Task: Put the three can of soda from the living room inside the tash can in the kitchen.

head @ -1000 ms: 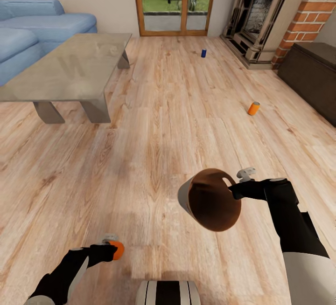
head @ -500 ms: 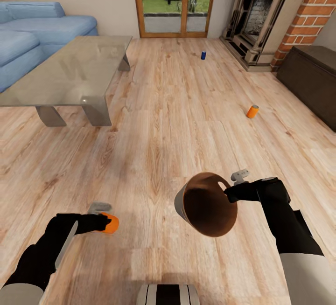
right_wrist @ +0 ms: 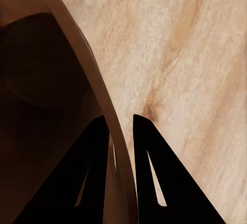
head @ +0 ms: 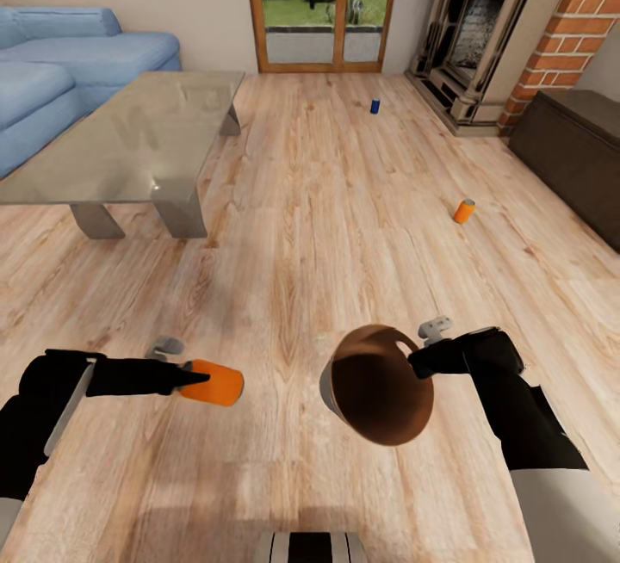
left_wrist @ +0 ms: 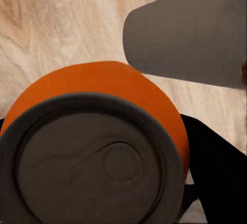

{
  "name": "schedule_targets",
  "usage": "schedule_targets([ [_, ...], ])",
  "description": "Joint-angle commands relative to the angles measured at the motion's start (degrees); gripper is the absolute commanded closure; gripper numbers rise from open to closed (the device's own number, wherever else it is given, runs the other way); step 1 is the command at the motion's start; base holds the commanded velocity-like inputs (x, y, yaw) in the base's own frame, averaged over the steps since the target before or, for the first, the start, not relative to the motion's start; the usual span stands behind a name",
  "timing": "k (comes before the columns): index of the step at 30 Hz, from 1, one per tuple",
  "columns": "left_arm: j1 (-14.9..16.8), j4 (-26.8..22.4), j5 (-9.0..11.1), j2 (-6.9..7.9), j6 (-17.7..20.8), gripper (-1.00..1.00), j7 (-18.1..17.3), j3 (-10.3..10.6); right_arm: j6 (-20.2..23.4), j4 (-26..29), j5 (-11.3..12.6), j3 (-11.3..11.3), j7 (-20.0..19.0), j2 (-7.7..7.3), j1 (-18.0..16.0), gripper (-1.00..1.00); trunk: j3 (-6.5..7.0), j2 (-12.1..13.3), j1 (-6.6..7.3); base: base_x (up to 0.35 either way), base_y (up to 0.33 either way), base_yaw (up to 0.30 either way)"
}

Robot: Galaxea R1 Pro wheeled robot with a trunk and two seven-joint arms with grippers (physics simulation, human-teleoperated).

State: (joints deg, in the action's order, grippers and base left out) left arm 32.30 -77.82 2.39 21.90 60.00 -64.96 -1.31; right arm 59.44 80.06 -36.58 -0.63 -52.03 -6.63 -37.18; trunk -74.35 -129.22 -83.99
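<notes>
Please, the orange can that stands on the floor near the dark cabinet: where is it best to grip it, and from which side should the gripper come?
Grip the orange can on the floor around the middle of its cylindrical body, coming down from above with the fingers across its width. It stands upright, grey top facing up, so the rounded sides are probably the easiest to pinch. The wood floor around it looks open.

**No readable text**

No lettering, brand or number can be made out on the held orange soda can (head: pixel 213 382), its grey top (left_wrist: pixel 92 167), the other cans on the floor, or the bin (head: pixel 379 384).
</notes>
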Motion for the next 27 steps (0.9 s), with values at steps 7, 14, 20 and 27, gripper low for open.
schedule_targets([
  [7,0.0,-1.2,-0.3,0.37,0.0,1.0,-9.3,0.1,0.6,-0.1,0.2,4.2,-0.4,0.28,-0.1,1.0,1.27,2.8,1.55,0.0,0.0,0.0],
  [14,0.0,-4.9,4.0,0.34,0.0,1.0,-16.2,0.2,0.6,-0.7,0.1,4.6,-0.4,0.33,-0.2,1.0,2.52,5.6,3.08,0.0,0.0,0.0],
  [20,0.0,-5.8,10.3,0.31,0.0,1.0,-17.3,0.2,0.6,-2.2,0.1,5.0,-0.4,0.6,-0.3,1.0,3.6,8.0,4.4,0.0,0.0,0.0],
  [27,1.9,-6.0,14.9,-0.21,0.0,1.0,-17.4,0.4,0.6,-2.7,0.1,5.8,-0.4,1.45,-0.4,1.0,4.86,10.8,5.94,0.0,0.0,0.0],
])
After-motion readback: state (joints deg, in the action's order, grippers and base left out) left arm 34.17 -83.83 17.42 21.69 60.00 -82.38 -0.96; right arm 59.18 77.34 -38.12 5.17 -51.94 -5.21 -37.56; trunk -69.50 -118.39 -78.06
